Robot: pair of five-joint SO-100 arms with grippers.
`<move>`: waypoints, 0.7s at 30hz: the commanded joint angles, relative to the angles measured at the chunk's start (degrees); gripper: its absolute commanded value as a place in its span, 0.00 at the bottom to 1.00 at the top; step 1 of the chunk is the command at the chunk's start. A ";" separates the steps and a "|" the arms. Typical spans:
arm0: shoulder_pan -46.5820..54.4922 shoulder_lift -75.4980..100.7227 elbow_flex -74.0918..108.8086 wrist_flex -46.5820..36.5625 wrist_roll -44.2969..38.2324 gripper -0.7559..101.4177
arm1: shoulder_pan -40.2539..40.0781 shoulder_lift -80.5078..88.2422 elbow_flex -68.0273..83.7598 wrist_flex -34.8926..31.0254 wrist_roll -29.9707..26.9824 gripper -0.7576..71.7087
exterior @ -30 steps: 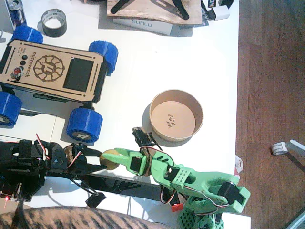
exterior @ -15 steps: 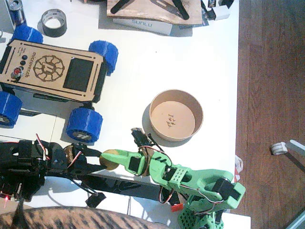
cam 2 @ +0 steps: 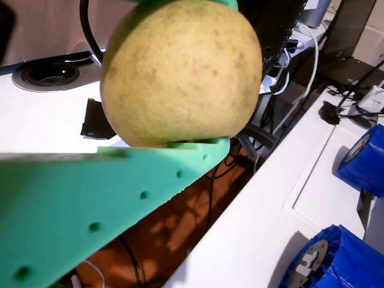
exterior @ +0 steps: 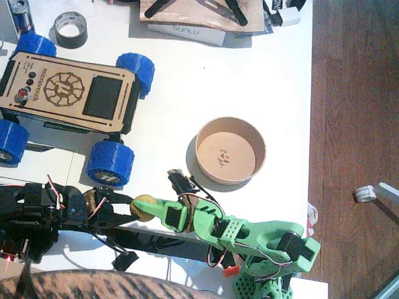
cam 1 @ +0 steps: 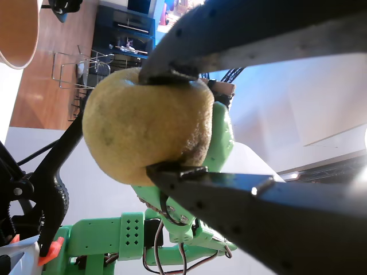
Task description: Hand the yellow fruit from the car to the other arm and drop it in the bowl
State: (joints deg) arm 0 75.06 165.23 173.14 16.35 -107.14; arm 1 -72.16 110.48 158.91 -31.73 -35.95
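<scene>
The yellow fruit hangs near the table's front edge, between the two arms. My left gripper, the black one, is shut on it; in a wrist view its black jaws press the fruit from above and below. My right gripper, on the green arm, also closes on the fruit, with a green jaw under it and a green edge on top. The wooden car with blue wheels stands at the back left. The tan bowl holds a few small bits, right of the fruit.
A black tape roll, a can and a white box lie along the back. The table's right edge drops to a wooden floor. A blue wheel stands close behind the left arm.
The green arm has shifted slightly left and its wrist has turned a little. The fruit and the black arm have stayed where they were.
</scene>
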 commanded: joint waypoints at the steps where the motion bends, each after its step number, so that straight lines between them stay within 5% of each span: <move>1: 0.18 1.49 -4.22 -0.09 0.26 0.01 | -0.62 2.02 -1.93 -1.49 -1.23 0.01; 6: 0.18 1.49 -4.22 -0.09 0.26 0.02 | -0.70 2.02 -1.93 -1.49 -1.41 0.01; 16: 0.18 1.49 -4.22 1.32 0.35 0.41 | -0.62 2.11 -2.29 -1.49 -1.76 0.01; 21: 0.18 1.49 -4.22 1.49 0.35 0.46 | -0.35 2.02 -2.55 -1.49 -2.02 0.01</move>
State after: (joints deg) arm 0 75.59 165.85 172.79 17.67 -107.14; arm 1 -72.16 110.39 158.99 -31.73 -36.83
